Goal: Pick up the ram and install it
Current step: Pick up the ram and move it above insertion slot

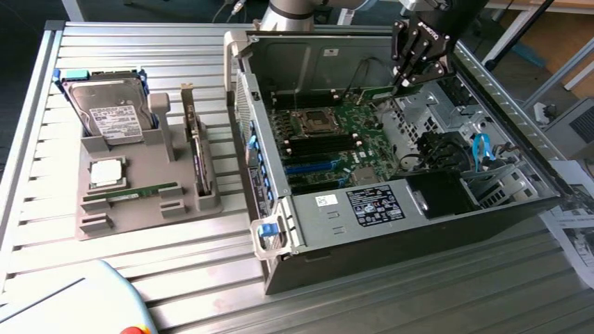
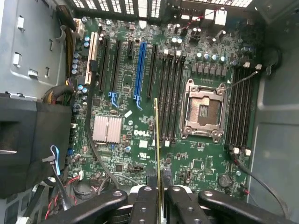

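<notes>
My gripper [image 1: 405, 82] hangs inside the open computer case [image 1: 307, 52], above the motherboard [image 1: 339, 142]. It is shut on the ram [image 1: 371, 95], a thin green stick that juts out from between the black fingers. In the wrist view the ram [image 2: 157, 140] shows edge-on as a narrow green line, pinched between the fingers of the gripper [image 2: 159, 191]. It hovers over the board just beside the black memory slots [image 2: 170, 93] near the CPU socket [image 2: 204, 109], not seated in any of them.
A grey holder [image 1: 139, 209] on the slatted table carries a silver hard drive [image 1: 110, 111], an upright expansion card [image 1: 197, 149] and another green stick [image 1: 130, 193]. Case walls, a drive cage [image 1: 492, 181] and cables [image 2: 56, 163] surround the board.
</notes>
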Robot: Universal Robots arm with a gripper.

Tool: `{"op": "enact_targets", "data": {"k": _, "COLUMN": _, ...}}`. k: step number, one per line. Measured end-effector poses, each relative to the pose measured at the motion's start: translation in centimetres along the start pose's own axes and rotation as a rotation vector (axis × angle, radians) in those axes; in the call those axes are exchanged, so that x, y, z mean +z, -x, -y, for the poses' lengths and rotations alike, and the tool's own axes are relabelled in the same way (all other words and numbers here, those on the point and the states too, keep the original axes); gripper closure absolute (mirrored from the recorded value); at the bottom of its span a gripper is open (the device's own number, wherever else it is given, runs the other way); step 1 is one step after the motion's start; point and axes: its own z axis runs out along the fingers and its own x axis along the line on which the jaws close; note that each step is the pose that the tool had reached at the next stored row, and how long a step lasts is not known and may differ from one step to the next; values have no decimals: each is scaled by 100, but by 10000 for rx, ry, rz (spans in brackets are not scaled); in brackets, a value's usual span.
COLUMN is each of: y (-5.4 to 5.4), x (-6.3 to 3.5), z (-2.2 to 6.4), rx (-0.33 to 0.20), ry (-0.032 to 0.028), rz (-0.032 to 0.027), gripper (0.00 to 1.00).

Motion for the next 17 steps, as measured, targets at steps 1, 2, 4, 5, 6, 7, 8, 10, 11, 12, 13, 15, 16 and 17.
{"op": "enact_targets", "data": {"k": 1, "y": 0, "x": 0, "z": 0, "rx": -1, "ry": 0, "rz": -1, "gripper": 85}}
{"op": "enact_targets", "data": {"k": 2, "y": 0, "x": 0, "z": 0, "rx": 0, "ry": 0, "rz": -1, "gripper": 85}}
{"op": "enact_targets", "data": {"k": 4, "y": 0, "x": 0, "z": 0, "rx": 2, "ry": 0, "rz": -1, "gripper": 85}}
{"op": "enact_targets", "data": {"k": 5, "y": 1, "x": 3, "z": -1, "rx": 19, "ry": 0, "rz": -6, "gripper": 85}}
{"op": "enact_targets", "data": {"k": 6, "y": 1, "x": 7, "z": 0, "rx": 100, "ry": 1, "rz": -18, "gripper": 85}}
{"op": "enact_targets", "data": {"k": 7, "y": 1, "x": 10, "z": 0, "rx": 186, "ry": 1, "rz": -31, "gripper": 85}}
{"op": "enact_targets", "data": {"k": 8, "y": 1, "x": 18, "z": 0, "rx": 348, "ry": 1, "rz": -48, "gripper": 85}}
{"op": "enact_targets", "data": {"k": 10, "y": 0, "x": 28, "z": 1, "rx": 671, "ry": -1, "rz": -60, "gripper": 85}}
{"op": "enact_targets", "data": {"k": 11, "y": 0, "x": 31, "z": 1, "rx": 771, "ry": -2, "rz": -57, "gripper": 85}}
{"op": "enact_targets", "data": {"k": 12, "y": 0, "x": 33, "z": -2, "rx": 836, "ry": -3, "rz": -54, "gripper": 85}}
{"op": "enact_targets", "data": {"k": 13, "y": 1, "x": 35, "z": -9, "rx": 881, "ry": -5, "rz": -49, "gripper": 85}}
{"op": "enact_targets", "data": {"k": 15, "y": 4, "x": 41, "z": -36, "rx": 932, "ry": -11, "rz": -47, "gripper": 85}}
{"op": "enact_targets", "data": {"k": 16, "y": 6, "x": 44, "z": -51, "rx": 948, "ry": -13, "rz": -47, "gripper": 85}}
{"op": "enact_targets", "data": {"k": 17, "y": 6, "x": 44, "z": -54, "rx": 949, "ry": -13, "rz": -47, "gripper": 85}}
